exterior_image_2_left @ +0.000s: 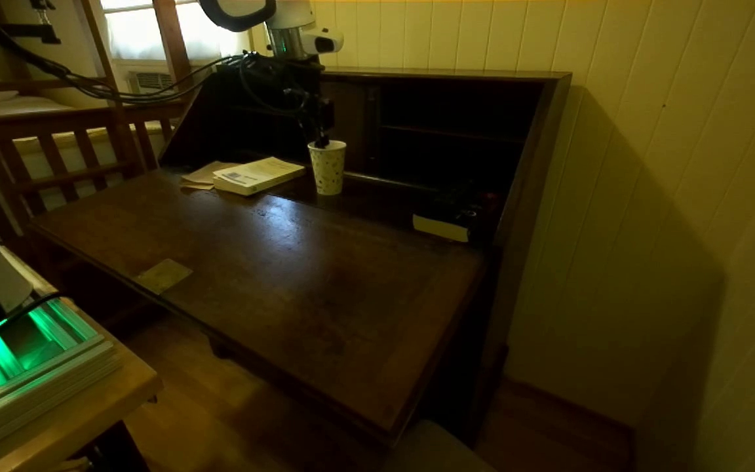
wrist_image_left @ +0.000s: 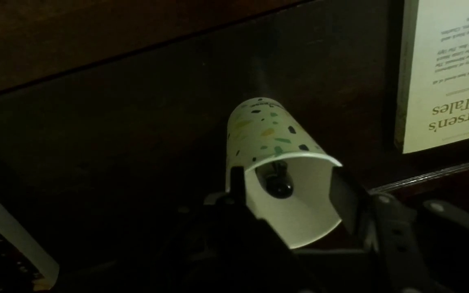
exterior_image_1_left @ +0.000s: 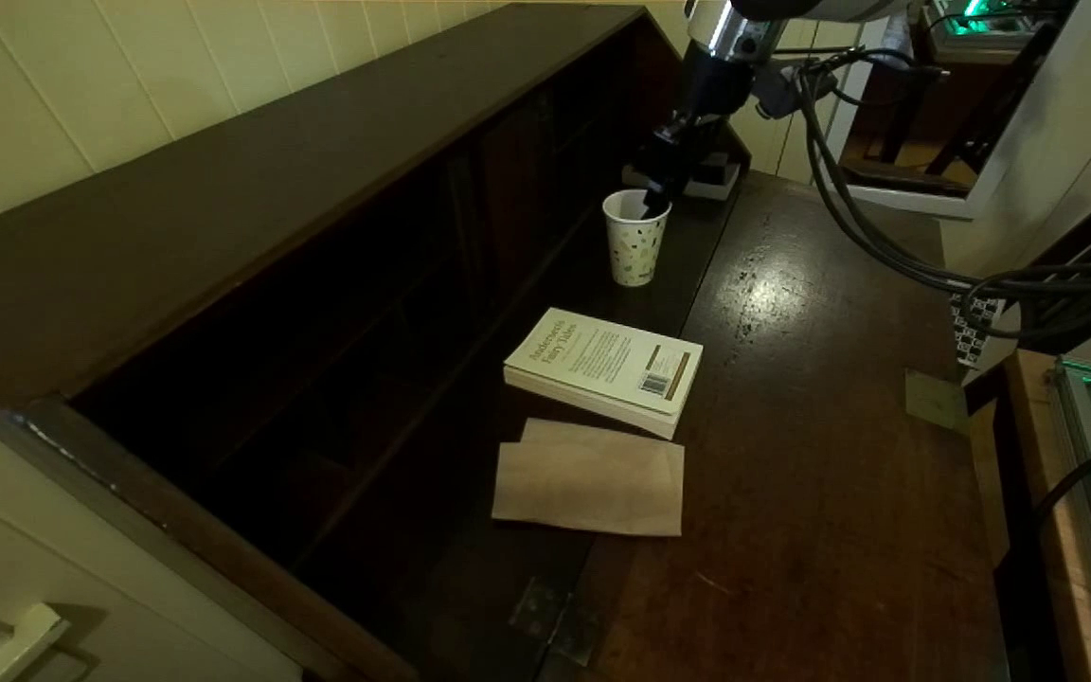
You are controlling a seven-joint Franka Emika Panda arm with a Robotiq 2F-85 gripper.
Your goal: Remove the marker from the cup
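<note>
- Well, from the wrist view, the gripper [wrist_image_left: 287,175] has its jaws apart over the mouth of the cup [wrist_image_left: 273,136], grasping nothing that I can see; between them, inside the cup, shows the dark, shiny, rounded end of what I take for the marker [wrist_image_left: 280,187]. Both fingers overlap the rim here, so the main risk, I judge, is catching the paper wall along with the marker, crushing the cup or carrying it up too. A shallow pinch could also slip off that rounded end

- In an exterior view the cup stands upright on the desk [exterior_image_1_left: 811,426], near the white book [exterior_image_1_left: 607,369] but apart from it; whether the fingertip there is inside the rim or before it, I cannot tell. The cup looks light, so a sideways pull before the marker clears it could tip it over

- In an exterior view the gripper hangs at the rim, with a dark book [exterior_image_2_left: 453,223] well apart; the marker is hidden, and tilting the wrist might lever it against the wall
</note>
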